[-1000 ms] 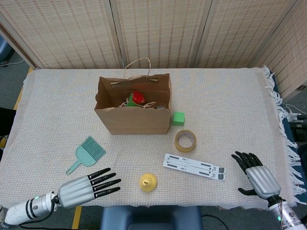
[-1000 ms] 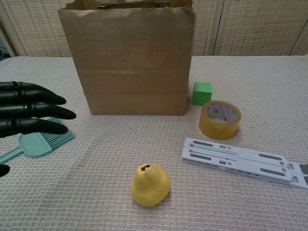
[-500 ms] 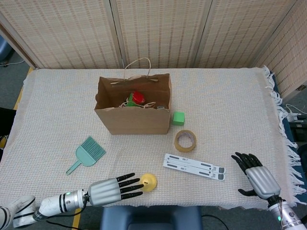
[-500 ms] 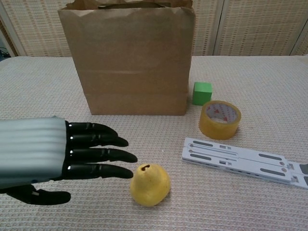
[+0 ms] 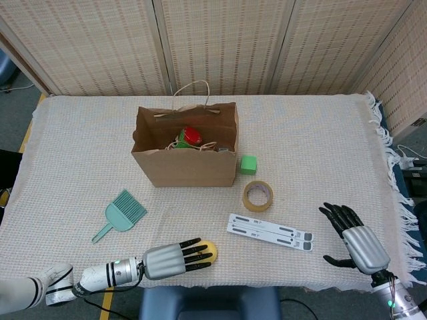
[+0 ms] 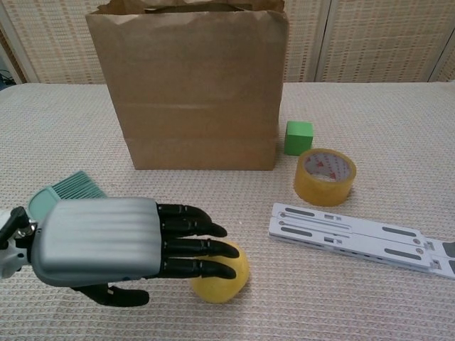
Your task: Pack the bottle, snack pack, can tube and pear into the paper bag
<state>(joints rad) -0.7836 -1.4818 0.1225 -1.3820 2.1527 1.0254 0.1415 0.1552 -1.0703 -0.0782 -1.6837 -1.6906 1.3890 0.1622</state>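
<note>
The brown paper bag [image 5: 187,167] [image 6: 192,92] stands upright at mid-table, and red and green items show inside it from the head view. The yellow pear [image 5: 209,250] [image 6: 226,279] lies near the front edge. My left hand [image 5: 172,259] [image 6: 121,245] reaches over the pear with straight fingers laid across its top, not closed around it. My right hand [image 5: 353,241] hovers open at the front right, holding nothing.
A green cube [image 5: 248,165] [image 6: 299,137] sits by the bag's right corner. A tape roll [image 5: 257,196] [image 6: 325,176] and a flat grey-white strip [image 5: 269,232] [image 6: 359,237] lie right of the pear. A teal hand brush [image 5: 121,213] [image 6: 65,190] lies to the left.
My left hand swept from the left front toward the pear and now covers its top. My right hand has lifted slightly and stayed open.
</note>
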